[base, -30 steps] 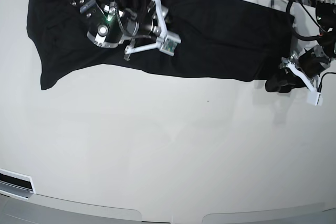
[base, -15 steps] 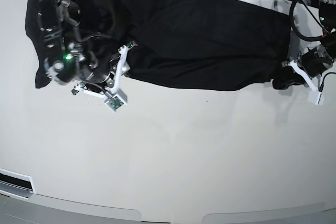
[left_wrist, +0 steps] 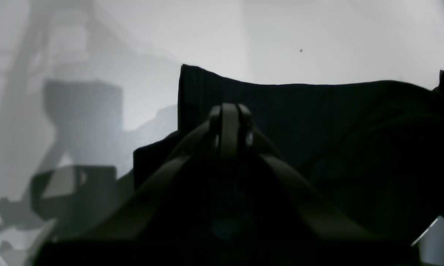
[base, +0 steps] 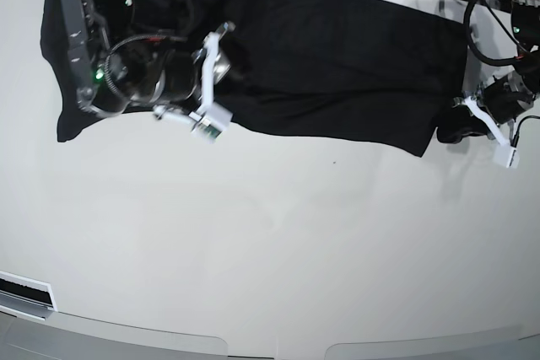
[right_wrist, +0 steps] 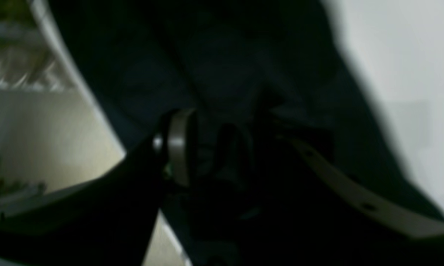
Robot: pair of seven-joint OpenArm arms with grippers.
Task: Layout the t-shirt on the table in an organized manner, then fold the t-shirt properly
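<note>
The t-shirt (base: 337, 65) lies spread in a wide band along the far edge of the table (base: 270, 250). The left gripper (base: 462, 124) hovers near the shirt's corner, fingers pressed together. The right gripper (base: 215, 73) hovers over the shirt, fingers spread.

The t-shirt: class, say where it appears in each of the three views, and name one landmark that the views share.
Base: the t-shirt stretches across the far part of the picture.
Left wrist: it fills the lower middle and right.
Right wrist: blurred, it covers the upper middle.
Shared landmark: the white table.
</note>
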